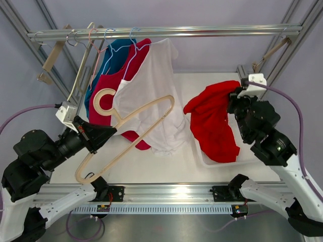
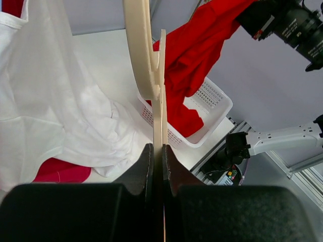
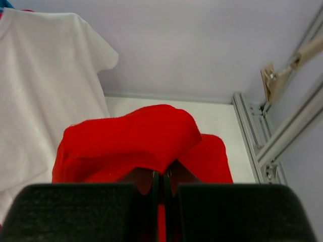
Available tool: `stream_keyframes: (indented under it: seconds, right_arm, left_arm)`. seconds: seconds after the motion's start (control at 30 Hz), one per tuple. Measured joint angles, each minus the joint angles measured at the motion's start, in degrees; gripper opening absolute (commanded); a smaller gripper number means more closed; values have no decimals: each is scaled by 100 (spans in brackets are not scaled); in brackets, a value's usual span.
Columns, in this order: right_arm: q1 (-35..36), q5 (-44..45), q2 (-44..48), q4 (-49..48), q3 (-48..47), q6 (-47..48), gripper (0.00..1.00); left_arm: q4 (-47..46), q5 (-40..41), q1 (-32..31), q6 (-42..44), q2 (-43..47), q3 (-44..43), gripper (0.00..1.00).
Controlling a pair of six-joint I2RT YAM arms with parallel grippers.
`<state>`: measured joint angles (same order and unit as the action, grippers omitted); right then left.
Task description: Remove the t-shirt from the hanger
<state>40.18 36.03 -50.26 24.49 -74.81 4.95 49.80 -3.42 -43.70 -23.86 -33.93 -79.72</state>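
Left claw was pinched tight on the pale wooden hanger, jaws nearly together with only the thin edge of the wood between them. From where I stood, the hanger was bare, held at a slant above the table on the left side, its hook end up by the hanging clothes. Over on the right, the right claw was closed hard on a fold of the red t-shirt. That shirt was off the hanger, bunched up at the top where it was gripped, draping down into the white basket. Behind, a white t-shirt hung from the metal rail, with a red top and a teal one beside it.
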Motion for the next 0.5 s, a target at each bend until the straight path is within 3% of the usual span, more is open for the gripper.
stream_keyframes:
  seconds: [0.23, 0.37, 0.5]
  right_arm:
    - [-50, 986, 1635, -229, 1567, -610, 0]
    - [-59, 1731, 1961, 107, 2127, -1416, 0]
    - [-61, 1980, 1954, 833, 2708, -2691, 14]
  left_arm:
    - [-59, -50, 0, -13, -317, -2, 0]
    - [-52, -46, 0, -11, -575, -94, 0]
    - [-107, 15, 0, -4, -957, -323, 0]
